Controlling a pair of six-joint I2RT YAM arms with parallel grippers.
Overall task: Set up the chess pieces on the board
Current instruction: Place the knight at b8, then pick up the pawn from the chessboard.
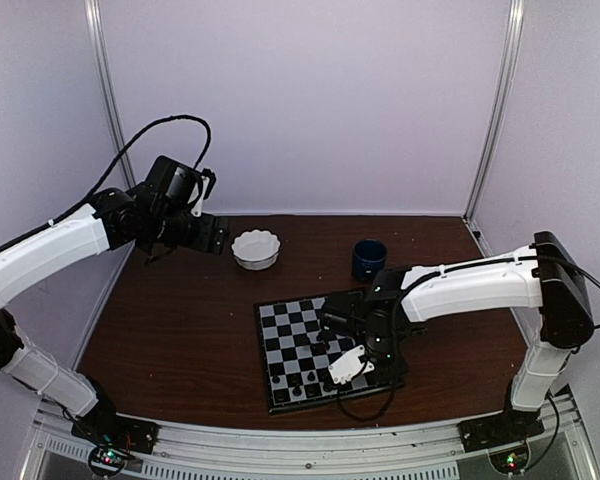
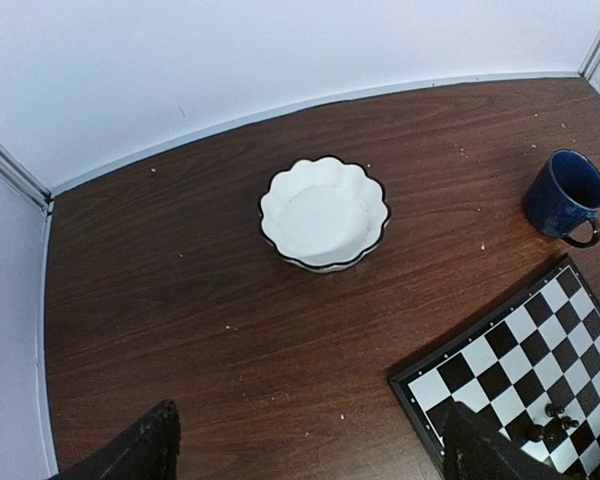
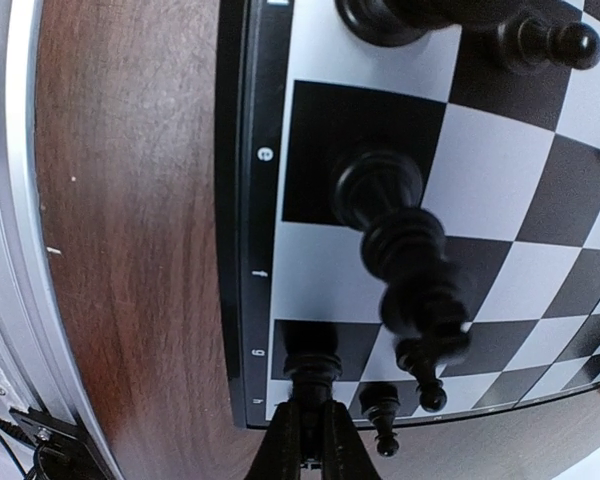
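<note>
The chessboard (image 1: pixel 298 330) lies on the brown table, with several small black chess pieces (image 1: pixel 303 380) along its near edge. My right gripper (image 1: pixel 348 350) hangs over the board's right part. In the right wrist view my right gripper (image 3: pixel 310 425) is shut on a black chess piece (image 3: pixel 312 366) that stands on a dark square by the board's border (image 3: pixel 242 250). A taller black piece (image 3: pixel 405 250) stands beside it, with others (image 3: pixel 540 40) further on. My left gripper (image 2: pixel 310 455) is open and empty, high over the table at the back left. The board's corner (image 2: pixel 500 370) shows in its view.
A white scalloped bowl (image 1: pixel 255 248) sits at the back centre, also in the left wrist view (image 2: pixel 323 213). A dark blue mug (image 1: pixel 369 258) stands behind the board's right corner, also in the left wrist view (image 2: pixel 563 195). The table's metal front rail (image 3: pixel 10 250) runs close to the board.
</note>
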